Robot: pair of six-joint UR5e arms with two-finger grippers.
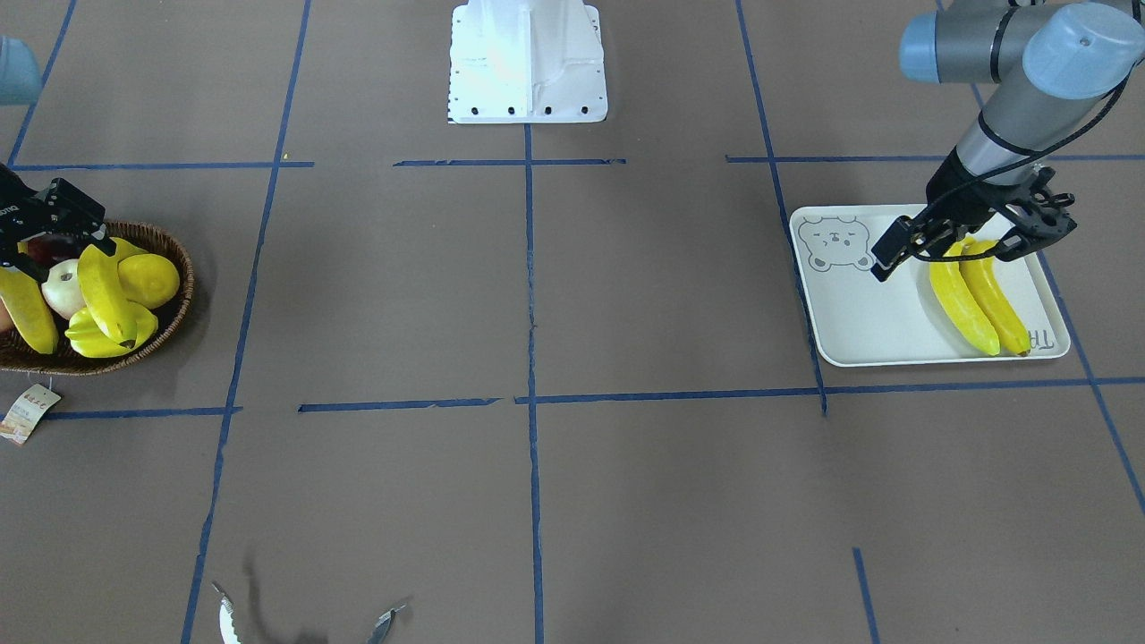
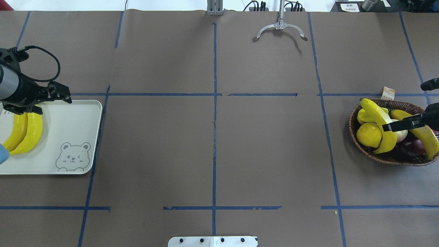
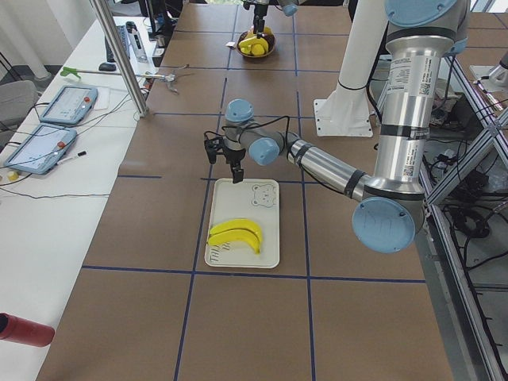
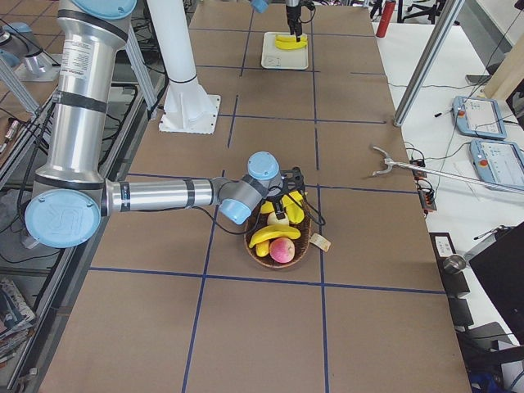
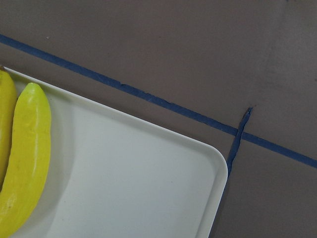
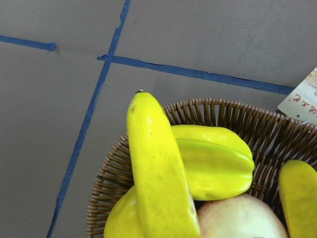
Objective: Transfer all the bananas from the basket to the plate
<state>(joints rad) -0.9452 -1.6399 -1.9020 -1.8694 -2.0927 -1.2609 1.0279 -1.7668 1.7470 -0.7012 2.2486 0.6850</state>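
Nearest the right wrist camera, a banana [image 6: 158,168] is seen lying across a yellow-green starfruit [image 6: 213,158] inside the wicker basket [image 6: 218,111], its dark tip raised over the rim. A second banana [image 2: 425,134] is laid along the basket's other side, with a pale apple [image 1: 61,288] between the two. The right gripper [image 1: 54,252] is held low over this fruit with its fingers apart, and nothing is gripped. The basket is placed at the robot's right end of the brown table [image 2: 212,154], which is marked with blue tape lines [image 2: 214,137]. Well apart from it, at the robot's left end, the white plate [image 1: 859,313] is set flat, with a bear face drawn in one corner. Two more bananas [image 1: 962,300] are laid on it side by side, touching along their length. The left gripper [image 1: 953,255] is poised high above the plate, its fingers spread and empty.
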